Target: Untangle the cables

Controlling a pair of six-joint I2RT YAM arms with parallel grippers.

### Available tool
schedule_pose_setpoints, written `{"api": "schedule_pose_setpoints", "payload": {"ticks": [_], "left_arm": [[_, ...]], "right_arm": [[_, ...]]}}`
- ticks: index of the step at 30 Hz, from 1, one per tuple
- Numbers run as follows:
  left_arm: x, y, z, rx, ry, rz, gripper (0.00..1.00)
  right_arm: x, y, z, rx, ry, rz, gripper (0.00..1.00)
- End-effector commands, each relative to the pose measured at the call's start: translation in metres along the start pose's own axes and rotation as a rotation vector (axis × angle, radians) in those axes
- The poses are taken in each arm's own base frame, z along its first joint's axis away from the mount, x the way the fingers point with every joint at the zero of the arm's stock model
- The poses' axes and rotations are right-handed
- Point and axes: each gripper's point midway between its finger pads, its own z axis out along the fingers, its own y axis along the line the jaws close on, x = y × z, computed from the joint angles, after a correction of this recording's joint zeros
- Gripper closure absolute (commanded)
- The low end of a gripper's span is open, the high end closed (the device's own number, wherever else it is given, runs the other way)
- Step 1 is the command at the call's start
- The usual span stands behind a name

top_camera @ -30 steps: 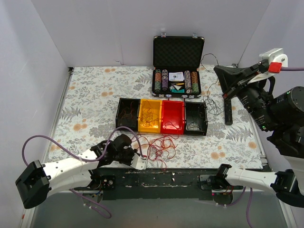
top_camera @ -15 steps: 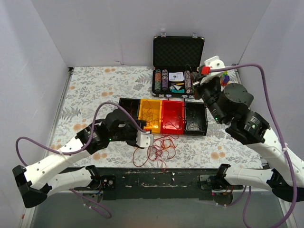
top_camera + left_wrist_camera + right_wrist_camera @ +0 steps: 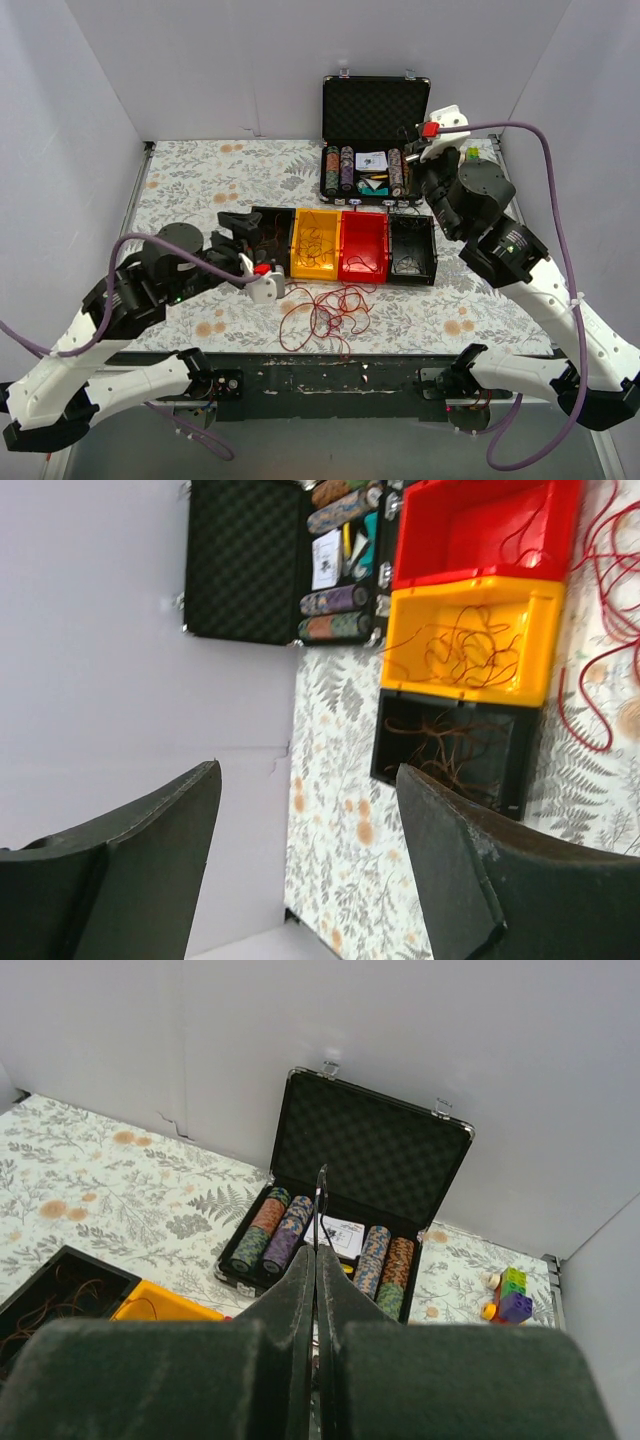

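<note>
Red cables (image 3: 325, 312) sit nested on the table, just before the bins (image 3: 313, 272); few strands inside. Left gripper (image 3: 305, 775) gapes, empty. Right gripper (image 3: 318, 1255) pinches a dark strand (image 3: 321, 1205). Mostly undone.

Nothing legible anywhere — the white card (image 3: 338, 1232) in the poker-chip case (image 3: 385, 1155) carries print, but it's far too small to read.

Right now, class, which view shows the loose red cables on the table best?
The top external view: the whole nest of red cables lies in plain sight. The left wrist view catches only strands at its right edge; the right wrist view shows none.
</note>
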Motion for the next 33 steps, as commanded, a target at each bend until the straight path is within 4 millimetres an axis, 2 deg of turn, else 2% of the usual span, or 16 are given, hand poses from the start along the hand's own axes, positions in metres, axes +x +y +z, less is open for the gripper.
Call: {"api": "schedule_pose_setpoints", "payload": {"ticks": [1, 6, 12, 15, 19, 26, 33], "left_arm": [[0.027, -0.002, -0.024, -0.035, 0.113, 0.055, 0.28], [0.039, -0.008, -0.032, -0.055, 0.154, 0.063, 0.28], [0.051, -0.019, -0.03, -0.045, 0.184, 0.069, 0.28], [0.053, -0.02, -0.03, -0.045, 0.185, 0.068, 0.28], [0.054, -0.021, -0.03, -0.048, 0.183, 0.066, 0.28], [0.055, -0.026, -0.027, -0.033, 0.182, 0.067, 0.28], [0.056, -0.03, -0.022, -0.023, 0.179, 0.067, 0.28]], "right_arm": [[-0.027, -0.006, 0.002, 0.004, -0.087, 0.071, 0.99], [-0.037, -0.016, 0.003, 0.025, -0.109, 0.077, 0.99], [-0.062, -0.029, 0.002, 0.063, -0.16, 0.094, 0.99], [-0.072, -0.035, 0.0, 0.082, -0.179, 0.091, 0.99], [-0.075, -0.037, 0.0, 0.09, -0.183, 0.089, 0.99], [-0.059, -0.038, 0.002, 0.102, -0.153, 0.079, 0.99], [-0.025, -0.038, 0.009, 0.114, -0.095, 0.062, 0.99]]}}
